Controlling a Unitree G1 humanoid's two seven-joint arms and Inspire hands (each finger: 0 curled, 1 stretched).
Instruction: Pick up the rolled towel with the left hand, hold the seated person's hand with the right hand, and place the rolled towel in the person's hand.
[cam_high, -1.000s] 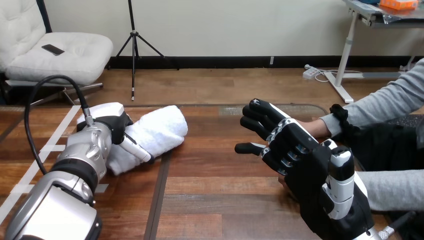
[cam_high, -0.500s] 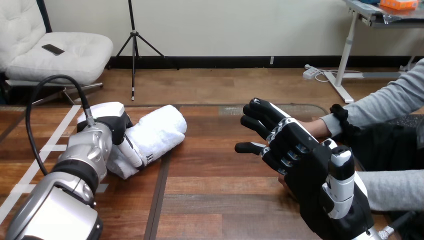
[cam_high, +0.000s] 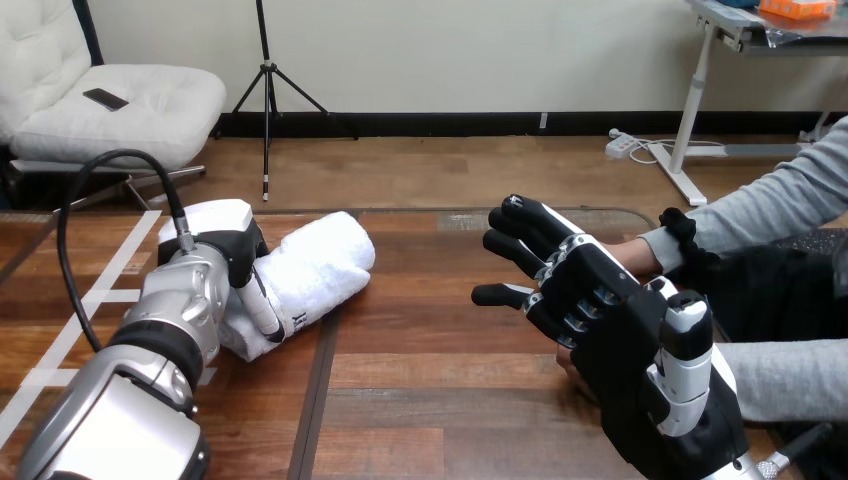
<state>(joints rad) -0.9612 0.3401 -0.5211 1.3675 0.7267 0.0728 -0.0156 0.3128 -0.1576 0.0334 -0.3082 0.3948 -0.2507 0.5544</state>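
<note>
Left hand (cam_high: 232, 255) is sitting on the near end of the rolled towel (cam_high: 320, 262), which is lying on the table (cam_high: 420, 400) at the left side, well apart from the person. Its thumb (cam_high: 262, 305) is curling across the towel's front face and pressing into the cloth. The opposing fingers are hidden behind the hand's back shell, so I'm reading this as a wrap grip closing on the roll, with the lift not yet done since the towel looks to be resting on the wood. Gripping at one end makes sense: it's leaving the far end free to go into a palm. Right hand (cam_high: 610, 320) is hovering at the right side, raised, with fingers (cam_high: 520, 215) straight and fanned apart and the thumb sticking out sideways, clamped on nothing. It's sitting in front of the person's hand (cam_high: 632, 256), which is reaching in from the right edge and is mostly covered by it. I can't tell whether the two are touching, and nothing is curling round the person's hand. The open spread is looking like a pre-grasp pose for supporting that hand. My judgement is that the pick is underway, while the hold and the handover are both pending. The risk is the soft roll sagging or unrolling in a one-end grip.
</note>
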